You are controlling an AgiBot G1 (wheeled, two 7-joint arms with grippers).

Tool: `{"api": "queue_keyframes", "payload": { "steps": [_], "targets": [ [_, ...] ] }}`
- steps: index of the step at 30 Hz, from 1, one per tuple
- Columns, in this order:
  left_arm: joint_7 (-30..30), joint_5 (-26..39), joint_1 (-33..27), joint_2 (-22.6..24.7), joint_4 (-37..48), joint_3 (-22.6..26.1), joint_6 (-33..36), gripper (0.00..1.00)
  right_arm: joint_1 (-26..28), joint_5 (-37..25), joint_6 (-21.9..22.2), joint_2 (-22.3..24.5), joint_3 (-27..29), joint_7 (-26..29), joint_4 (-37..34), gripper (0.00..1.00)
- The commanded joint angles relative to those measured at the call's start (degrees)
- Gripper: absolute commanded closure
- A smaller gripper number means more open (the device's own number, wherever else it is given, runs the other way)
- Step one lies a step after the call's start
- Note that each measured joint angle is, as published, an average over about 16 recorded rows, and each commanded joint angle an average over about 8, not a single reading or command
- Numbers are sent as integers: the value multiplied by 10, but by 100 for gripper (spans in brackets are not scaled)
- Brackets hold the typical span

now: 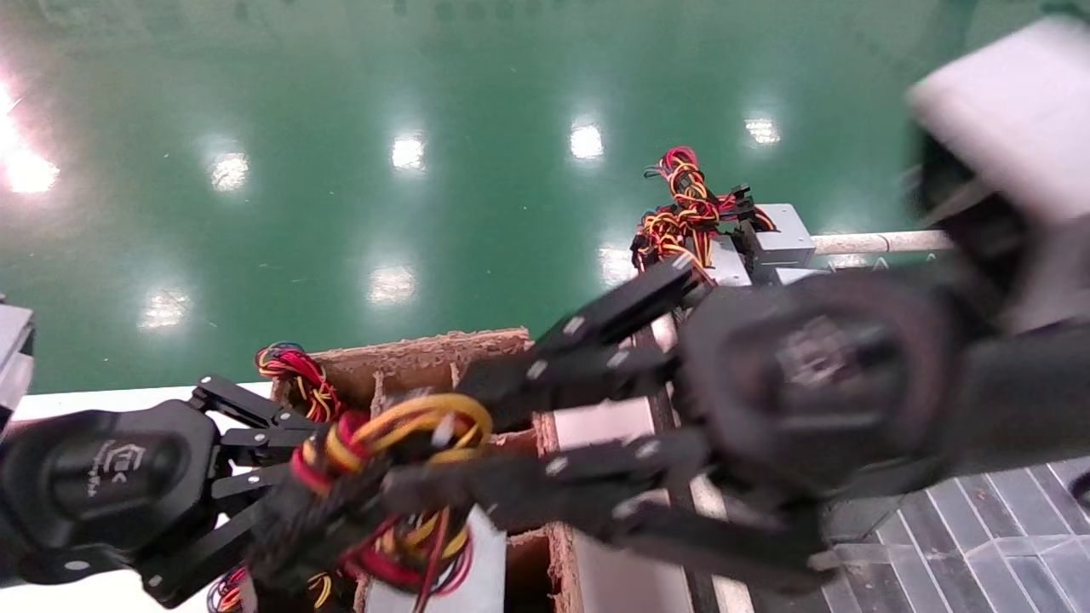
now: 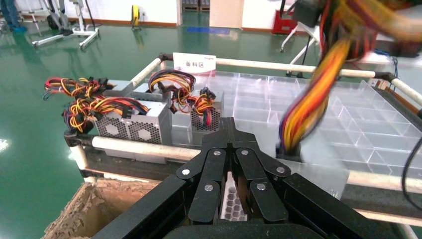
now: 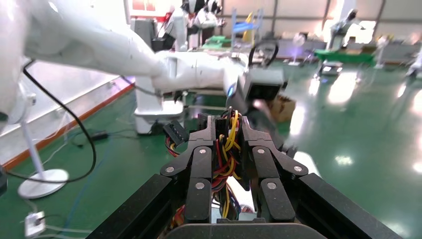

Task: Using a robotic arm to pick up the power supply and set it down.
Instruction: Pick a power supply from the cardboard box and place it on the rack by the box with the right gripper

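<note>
Floor: glossy green, dotted with white light reflections.
Right gripper: black link fingers with small silver pivots — a white logo on the palm.
Left gripper: black, white logo too.
Wire bundle: red, yellow and orange strands, black connectors.
Power supply: silver-grey, honeycomb perforations.
Crate: brown, rough-edged.
Tray at 4 o'clock in the head view: clear plastic grid.
Robotic arm: glossy white — grey wrist module.

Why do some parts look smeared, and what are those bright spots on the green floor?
Head view: the right claw and its arm are smeared, and ceiling lights glare off the glossy floor. Left wrist view: the hanging wire bundle is streaked, while the far metal boxes stay sharp.
</note>
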Motion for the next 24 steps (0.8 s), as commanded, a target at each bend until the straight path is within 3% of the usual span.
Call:
{"api": "queue_keyframes", "payload": {
  "steps": [1,12,24],
  "targets": [
    [0,0,0,0,0,0,0,100,10,14,0,15,2,0,9,100],
    [0,0,0,0,0,0,0,100,34,27,19,176,11,29,74,100],
    [0,0,0,0,0,0,0,100,2,27,82,338,-2,55,165,100]
  ]
}}
